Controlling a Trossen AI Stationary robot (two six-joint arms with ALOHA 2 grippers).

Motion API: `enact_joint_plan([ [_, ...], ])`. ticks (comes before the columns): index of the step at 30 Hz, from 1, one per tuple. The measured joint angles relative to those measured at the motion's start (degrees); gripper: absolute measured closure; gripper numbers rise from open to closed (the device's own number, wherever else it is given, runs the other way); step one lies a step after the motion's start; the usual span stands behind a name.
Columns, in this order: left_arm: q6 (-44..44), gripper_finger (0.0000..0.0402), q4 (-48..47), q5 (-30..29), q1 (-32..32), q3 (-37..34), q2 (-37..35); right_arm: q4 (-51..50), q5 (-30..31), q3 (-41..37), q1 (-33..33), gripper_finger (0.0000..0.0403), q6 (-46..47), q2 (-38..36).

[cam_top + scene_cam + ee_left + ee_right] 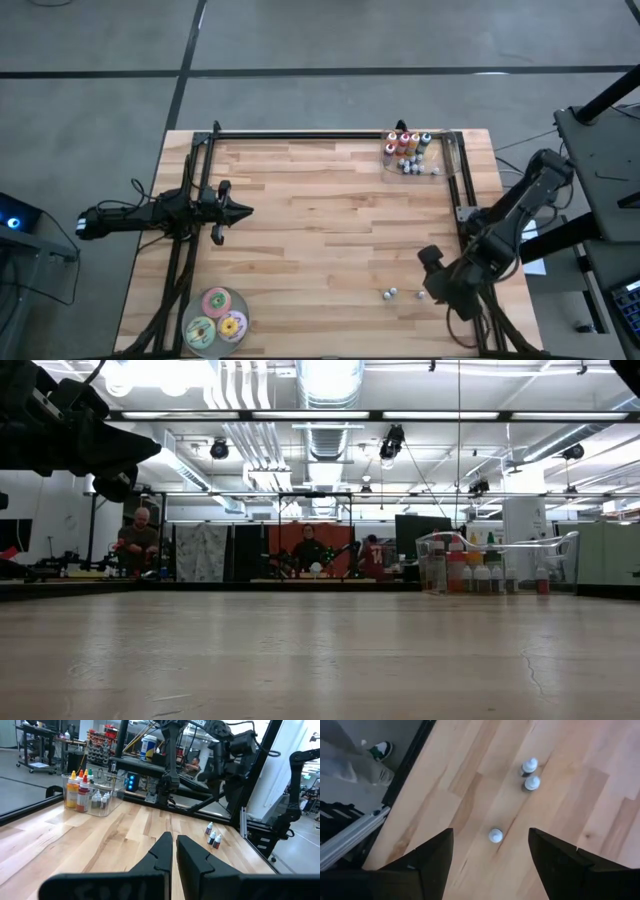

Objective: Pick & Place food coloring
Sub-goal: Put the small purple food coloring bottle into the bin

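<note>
Food coloring here is a set of tiny white-capped plastic bottles, and they sit in two places. Most stand in a small clear plastic bin near the upper right of the high view's light wooden plank table. Three loose bottles stand on the bare wood at the lower right of that view: a close pair and a single bottle just beside the right gripper.

The relation that matters shows in the right wrist view. The single white-capped bottle stands upright, its long axis vertical and its cap facing the camera, almost centred in the gap between the two dark fingers. These are spread wide apart and hold nothing. The pair lies farther ahead, well clear of the fingers. So a mostly straight descent looks like all the next grasp needs, with little sideways correction.

The left gripper hangs over the table's left half, fingers nearly together and empty, well apart from every bottle; the right arm is plainly the nearer one.
</note>
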Motion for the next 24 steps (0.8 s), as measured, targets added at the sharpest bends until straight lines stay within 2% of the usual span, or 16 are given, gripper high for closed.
enact_joint_plan([
  [10,0.0,0.0402,0.1,0.0,0.0,0.0,0.0,1.7,0.2,-1.0,0.5,0.0160,1.7,8.0],
  [19,0.0,0.0402,0.1,0.0,0.0,0.0,0.0,10.2,0.1,-6.9,0.5,0.0163,3.5,9.8],
  [24,0.0,0.0402,0.1,0.0,0.0,0.0,0.0,11.3,0.1,-9.1,0.5,0.0166,3.6,9.8],
])
